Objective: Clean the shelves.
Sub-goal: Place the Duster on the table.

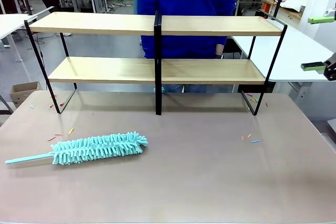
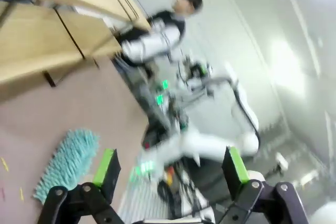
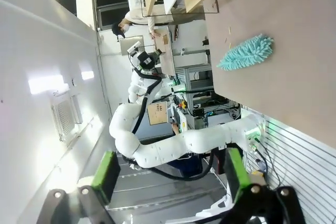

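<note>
The shelves [image 1: 157,72] stand across the upper half of the front frame at the far part of the bench [image 1: 199,182], their two boards one above the other with the centre post in the middle of the frame, and a person [image 1: 186,3] stands behind them at top centre. The duster [image 1: 89,149] lies on the bench in the lower left of the frame, in front of the left half of the shelves and well apart from them, its handle reaching toward the left edge. Small scraps [image 1: 251,139] lie scattered on the bench at right of centre, and others near the left foot of the shelves, while the right end effector [image 1: 315,43] sits at the right edge of the frame, beyond the right end of the shelves.
</note>
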Robot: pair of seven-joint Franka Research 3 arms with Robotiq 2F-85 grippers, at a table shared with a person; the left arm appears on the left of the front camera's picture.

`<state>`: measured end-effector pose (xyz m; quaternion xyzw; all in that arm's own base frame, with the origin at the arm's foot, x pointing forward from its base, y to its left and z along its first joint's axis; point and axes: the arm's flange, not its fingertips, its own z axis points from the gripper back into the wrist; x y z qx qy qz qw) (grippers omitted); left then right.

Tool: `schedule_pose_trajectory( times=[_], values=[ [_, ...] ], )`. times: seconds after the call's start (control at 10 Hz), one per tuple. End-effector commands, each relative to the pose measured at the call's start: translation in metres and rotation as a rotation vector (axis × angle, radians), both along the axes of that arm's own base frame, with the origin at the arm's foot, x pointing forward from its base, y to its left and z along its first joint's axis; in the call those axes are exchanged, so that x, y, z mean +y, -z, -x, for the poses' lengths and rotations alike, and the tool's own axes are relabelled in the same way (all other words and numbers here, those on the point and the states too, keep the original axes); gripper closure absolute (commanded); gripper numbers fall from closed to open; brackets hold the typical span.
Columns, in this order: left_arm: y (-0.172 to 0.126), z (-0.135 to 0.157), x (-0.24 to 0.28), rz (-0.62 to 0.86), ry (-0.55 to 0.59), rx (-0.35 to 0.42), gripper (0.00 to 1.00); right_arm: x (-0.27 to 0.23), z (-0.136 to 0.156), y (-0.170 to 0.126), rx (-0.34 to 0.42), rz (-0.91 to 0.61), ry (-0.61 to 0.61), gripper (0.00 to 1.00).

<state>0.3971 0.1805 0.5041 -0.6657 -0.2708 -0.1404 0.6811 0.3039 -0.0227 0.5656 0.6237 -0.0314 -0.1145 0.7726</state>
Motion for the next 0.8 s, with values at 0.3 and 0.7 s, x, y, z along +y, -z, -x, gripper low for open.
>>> schedule_pose_trajectory(
  times=[0.3, 0.7],
  values=[
    [0.0067, -0.0105, -0.0122, -0.057, 0.159, 0.008, 0.00, 0.0000, 0.0000, 0.0000, 0.000, 0.000, 0.000, 0.00],
    [0.0067, -0.0105, -0.0122, -0.057, 0.159, 0.008, 0.00, 0.0000, 0.0000, 0.0000, 0.000, 0.000, 0.000, 0.00]
  ],
)
